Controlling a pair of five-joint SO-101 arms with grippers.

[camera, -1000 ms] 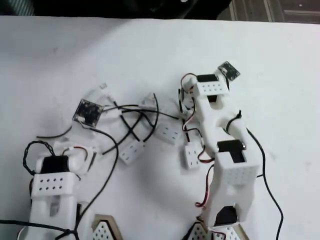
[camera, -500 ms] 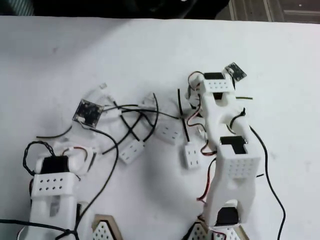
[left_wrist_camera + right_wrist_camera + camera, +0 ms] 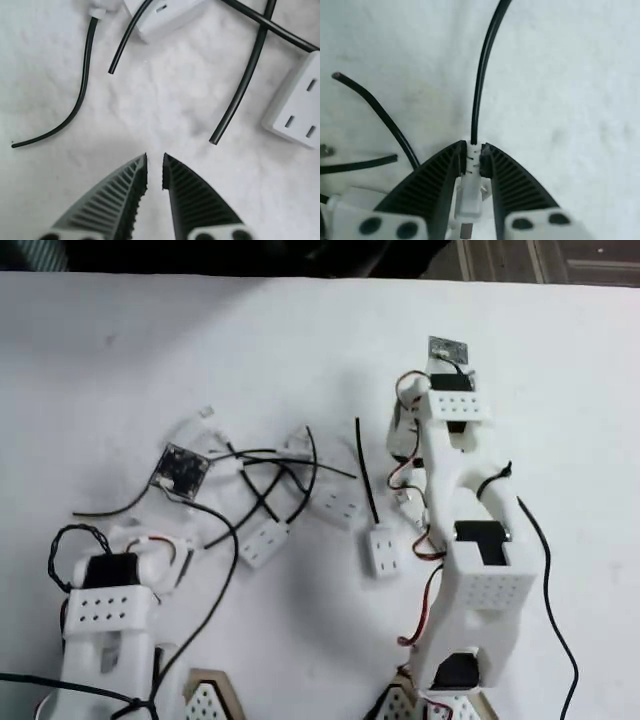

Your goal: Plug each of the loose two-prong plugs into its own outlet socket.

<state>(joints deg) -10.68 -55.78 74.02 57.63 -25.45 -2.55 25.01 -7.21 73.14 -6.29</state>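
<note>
Three white outlet blocks lie mid-table: one (image 3: pixel 262 540), a second (image 3: pixel 338 502) and a third (image 3: pixel 383 550) with a black cord (image 3: pixel 366 470) running up from it. My right gripper (image 3: pixel 471 150) is shut on a white two-prong plug (image 3: pixel 469 192); its black cord (image 3: pixel 485 65) leads away over the table. The right arm (image 3: pixel 455 470) stretches to the far side. My left gripper (image 3: pixel 154 162) hovers low over bare table, its fingers almost together with nothing between them. Ahead of it lie two outlet blocks (image 3: pixel 160 15) (image 3: pixel 300 110) and a plug (image 3: pixel 96 12) on a cord.
Tangled black cords (image 3: pixel 265 475) cross between the outlets. Loose cord ends (image 3: pixel 212 140) (image 3: pixel 336 76) lie near both grippers. The left arm (image 3: pixel 100 610) sits folded at the near left. Bare table spreads at the far left and far right.
The right arm has swung away from me and a little to the right, carrying its gripper past the third outlet block. The left arm has hardly moved.
</note>
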